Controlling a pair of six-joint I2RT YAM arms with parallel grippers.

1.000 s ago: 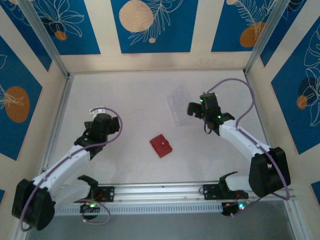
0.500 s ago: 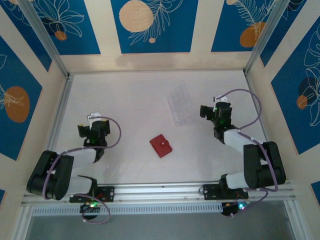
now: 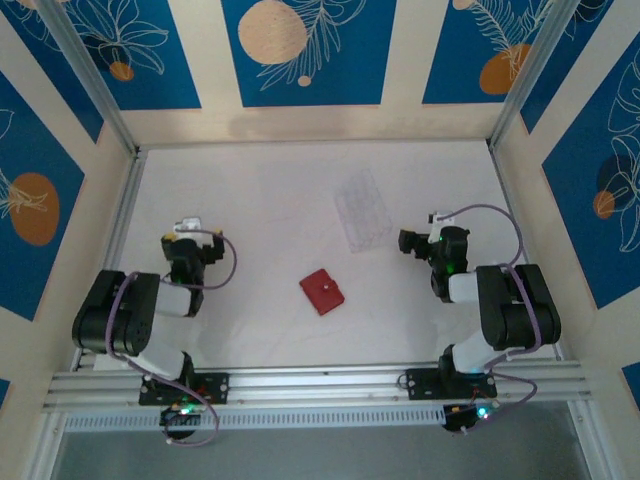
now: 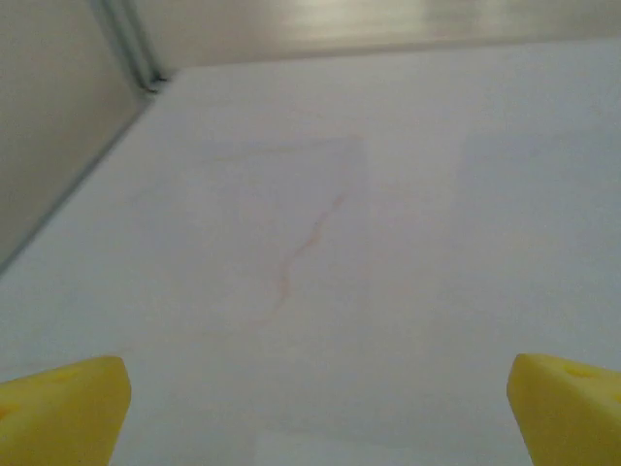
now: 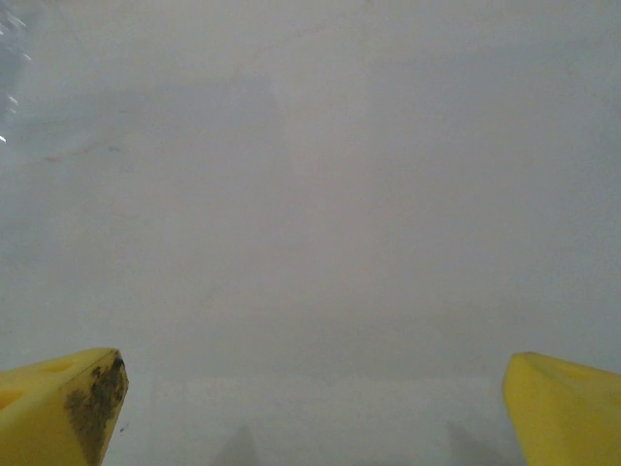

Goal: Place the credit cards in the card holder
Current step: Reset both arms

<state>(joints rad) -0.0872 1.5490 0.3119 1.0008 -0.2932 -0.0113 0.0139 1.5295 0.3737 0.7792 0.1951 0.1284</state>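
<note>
The right gripper has its jaws spread wide with nothing between them, and its two yellow fingertips sit far apart. One fingertip has a dark, grimy smudge on its inner edge. Ahead of the gripper lies bare white table. Farther ahead, on the smudged fingertip's side, a faint glint of clear plastic shows.

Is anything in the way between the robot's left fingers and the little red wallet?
No, nothing visible. Just bare white table lies between the open left fingers and the small red square wallet. The clear plastic tray sits farther back, off that path.
</note>
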